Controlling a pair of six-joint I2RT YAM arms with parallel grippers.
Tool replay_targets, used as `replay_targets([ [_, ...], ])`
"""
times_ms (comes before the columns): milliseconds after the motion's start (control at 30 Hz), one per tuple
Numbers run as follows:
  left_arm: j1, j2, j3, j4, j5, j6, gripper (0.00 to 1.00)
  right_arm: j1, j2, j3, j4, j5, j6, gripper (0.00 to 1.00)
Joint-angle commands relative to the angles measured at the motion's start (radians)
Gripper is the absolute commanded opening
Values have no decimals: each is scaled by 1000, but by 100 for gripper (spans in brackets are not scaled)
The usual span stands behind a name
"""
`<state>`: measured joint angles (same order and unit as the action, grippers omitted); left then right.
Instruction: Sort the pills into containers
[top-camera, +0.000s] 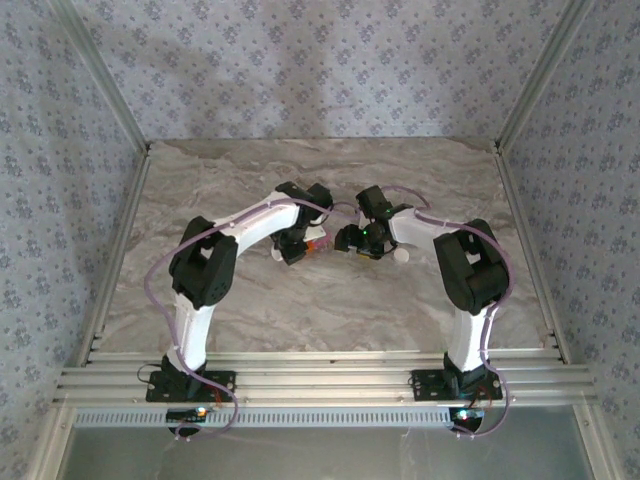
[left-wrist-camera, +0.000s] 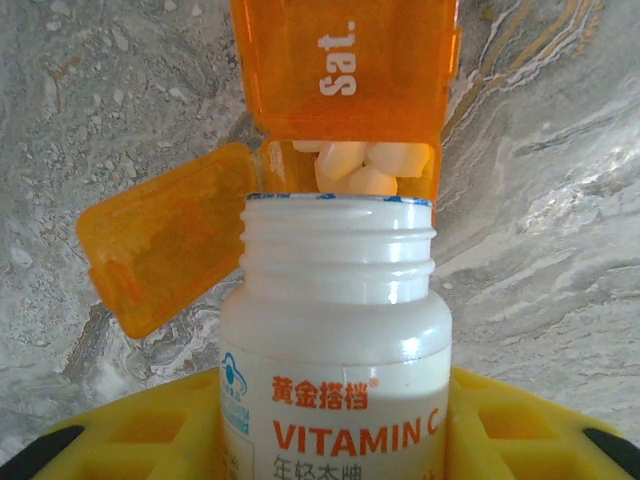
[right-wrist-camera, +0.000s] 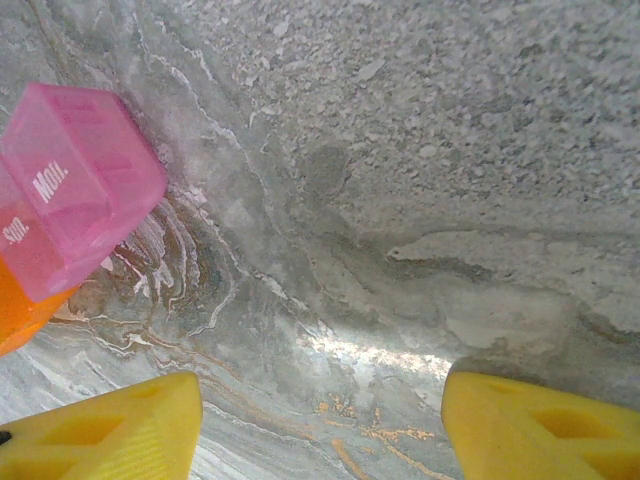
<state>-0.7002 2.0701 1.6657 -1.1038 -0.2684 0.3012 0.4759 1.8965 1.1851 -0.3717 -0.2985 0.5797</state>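
Observation:
My left gripper (left-wrist-camera: 335, 432) is shut on a white vitamin C bottle (left-wrist-camera: 335, 320), whose yellow fingers (left-wrist-camera: 520, 425) press its two sides. The uncapped mouth of the bottle rests against the open orange compartment (left-wrist-camera: 345, 70) next to the closed one marked "Sat.", which belongs to the containers (top-camera: 319, 243). Its hinged lid (left-wrist-camera: 165, 245) hangs open to the left. Several pale pills (left-wrist-camera: 365, 165) lie inside that compartment. My right gripper (right-wrist-camera: 320, 420) stands open above bare table, just right of the pink compartments (right-wrist-camera: 75, 195) marked "Mon.". In the top view both grippers meet at the table's middle, left gripper (top-camera: 297, 245) and right gripper (top-camera: 358, 242).
The marbled grey table (top-camera: 330, 310) is bounded by aluminium rails at the left (top-camera: 120, 250) and right (top-camera: 525, 240) and by patterned walls behind. A small white object (top-camera: 401, 256) lies beside the right arm.

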Motion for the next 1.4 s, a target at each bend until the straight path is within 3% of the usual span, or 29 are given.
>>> replay_targets([
  [0, 12, -49, -31, 41, 33, -22, 0, 47, 61, -21, 29, -34, 7, 68],
  [900, 57, -248, -258, 303, 152, -112, 0, 59, 37, -1, -45, -12, -1, 68],
  [1367, 109, -461, -435, 603, 273, -181, 0, -12, -39, 36, -104, -1, -1, 68],
])
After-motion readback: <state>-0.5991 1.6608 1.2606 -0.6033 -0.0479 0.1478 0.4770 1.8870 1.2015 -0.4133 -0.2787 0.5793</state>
